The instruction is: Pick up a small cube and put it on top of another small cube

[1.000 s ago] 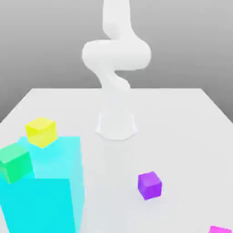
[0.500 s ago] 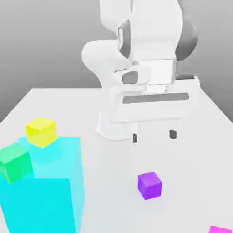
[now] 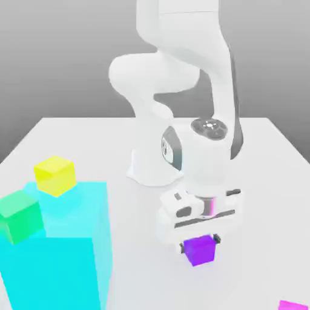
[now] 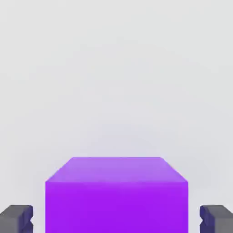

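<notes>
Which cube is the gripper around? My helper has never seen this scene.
Find the small purple cube. On the table toward the exterior view's right, the gripper straddles it. It alone is purple.

Arm (image 3: 189, 39) bent, end effector (image 3: 200, 244) lowered, fingers (image 4: 18, 219) apart

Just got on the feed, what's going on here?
The robot arm has its hand down around the purple cube, with one finger on either side. In the hand view there is a gap between each finger and the cube, so it isn't gripped. The cube isn't stacked on anything. The yellow cube and green cube sit on the big cyan block, and part of a pink cube shows near the exterior view's right.
</notes>
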Available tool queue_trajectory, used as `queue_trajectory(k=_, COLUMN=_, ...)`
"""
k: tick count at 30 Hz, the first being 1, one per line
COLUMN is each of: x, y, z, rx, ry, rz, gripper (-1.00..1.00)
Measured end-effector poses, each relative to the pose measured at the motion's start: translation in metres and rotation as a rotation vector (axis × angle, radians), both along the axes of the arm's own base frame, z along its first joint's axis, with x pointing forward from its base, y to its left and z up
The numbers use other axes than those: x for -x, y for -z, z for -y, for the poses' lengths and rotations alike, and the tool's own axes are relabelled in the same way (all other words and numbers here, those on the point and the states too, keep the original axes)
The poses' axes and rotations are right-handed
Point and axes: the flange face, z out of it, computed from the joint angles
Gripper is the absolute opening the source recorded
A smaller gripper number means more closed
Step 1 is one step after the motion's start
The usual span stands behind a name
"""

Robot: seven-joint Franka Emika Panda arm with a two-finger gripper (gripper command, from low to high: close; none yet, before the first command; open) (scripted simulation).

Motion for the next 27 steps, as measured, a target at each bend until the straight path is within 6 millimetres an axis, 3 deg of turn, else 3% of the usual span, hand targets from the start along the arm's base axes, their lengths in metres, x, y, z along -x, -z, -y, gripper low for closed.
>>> queue_trajectory(k=3, x=0.000, y=0.003, z=0.000, rx=0.000, ry=0.000, rz=0.000, gripper=-1.00)
queue_trajectory(k=5, x=0.000, y=-0.006, z=0.000, rx=0.000, ry=0.000, rz=0.000, gripper=-1.00)
queue_trajectory(k=11, x=-0.002, y=-0.058, z=-0.001, rx=-0.002, ry=0.000, rz=0.004, gripper=-1.00)
queue_trajectory(k=14, x=-0.038, y=-0.099, z=0.009, rx=-0.034, ry=0.098, rz=0.047, gripper=-1.00)
queue_trajectory(k=16, x=-0.065, y=-0.132, z=0.039, rx=-0.058, ry=0.225, rz=0.071, gripper=-1.00)
queue_trajectory(k=20, x=-0.088, y=-0.184, z=0.092, rx=-0.065, ry=0.422, rz=0.068, gripper=-1.00)
queue_trajectory(k=24, x=-0.092, y=-0.236, z=0.156, rx=-0.061, ry=0.634, rz=0.055, gripper=-1.00)
queue_trajectory(k=27, x=-0.082, y=-0.276, z=0.205, rx=-0.056, ry=0.798, rz=0.044, gripper=-1.00)
